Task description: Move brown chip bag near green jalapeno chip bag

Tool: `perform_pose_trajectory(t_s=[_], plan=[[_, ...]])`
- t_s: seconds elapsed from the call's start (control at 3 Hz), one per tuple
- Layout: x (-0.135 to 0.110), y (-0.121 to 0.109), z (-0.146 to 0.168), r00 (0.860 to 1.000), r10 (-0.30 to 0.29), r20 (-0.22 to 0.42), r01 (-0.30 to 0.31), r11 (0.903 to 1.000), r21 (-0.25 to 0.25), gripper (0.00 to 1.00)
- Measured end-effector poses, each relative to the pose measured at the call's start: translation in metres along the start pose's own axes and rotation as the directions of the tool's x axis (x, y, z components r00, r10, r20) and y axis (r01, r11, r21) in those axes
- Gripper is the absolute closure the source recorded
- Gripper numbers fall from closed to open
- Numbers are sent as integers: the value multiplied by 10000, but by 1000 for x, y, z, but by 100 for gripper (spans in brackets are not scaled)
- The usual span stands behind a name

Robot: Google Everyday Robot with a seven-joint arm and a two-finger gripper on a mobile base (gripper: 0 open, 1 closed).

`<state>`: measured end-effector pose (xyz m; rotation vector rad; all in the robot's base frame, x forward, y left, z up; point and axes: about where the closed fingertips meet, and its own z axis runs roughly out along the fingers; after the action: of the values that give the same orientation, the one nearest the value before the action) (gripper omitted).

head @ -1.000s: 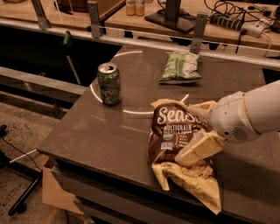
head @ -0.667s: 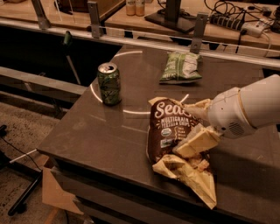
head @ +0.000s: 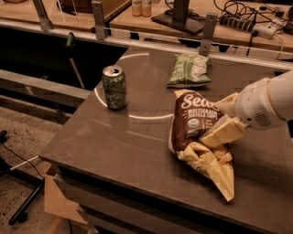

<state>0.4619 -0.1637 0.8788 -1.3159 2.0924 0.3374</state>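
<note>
While the brown chip bag (head: 190, 123) is lying crumpled on the dark table (head: 114, 146), its lettered top end is pointing away from the camera. Its pale yellow bottom end is trailing toward the near edge. The gripper (head: 213, 122) is reaching in from the bag's right side, and its jaws are pinching the bag's right edge. One cream finger (head: 226, 131) is lying across the brown face, and the other is showing just beyond it at the bag's upper right corner. The rounded white arm (head: 268, 103) is extending off to the right of the bag.

The green jalapeno chip bag (head: 190, 71) is lying flat just beyond the brown bag's top end, near it but not touching. A green soda can (head: 114, 87) is standing upright to the left of the brown bag, clearly apart from it, with a pale ring of light curving across the tabletop between them. Farther beyond the brown bag, a metal rail with upright posts (head: 207, 32) is running across. Behind that rail, a wooden surface is carrying two small bottles (head: 141, 7) and a tangle of cables (head: 242, 13).
</note>
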Motion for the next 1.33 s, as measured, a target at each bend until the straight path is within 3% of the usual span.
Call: perform_pose_trajectory(t_s=[0.33, 0.67, 1.0, 1.33], plan=[[32, -52, -44, 9949, 802, -619, -671, 9793, 1908, 100], [53, -94, -88, 9850, 1474, -892, -1059, 9264, 3614, 100], [48, -132, -110, 9782, 2065, -231, -1733, 8722, 4574, 100], [29, -161, -106, 9688, 2408, 594, -2400, 8498, 4693, 100]])
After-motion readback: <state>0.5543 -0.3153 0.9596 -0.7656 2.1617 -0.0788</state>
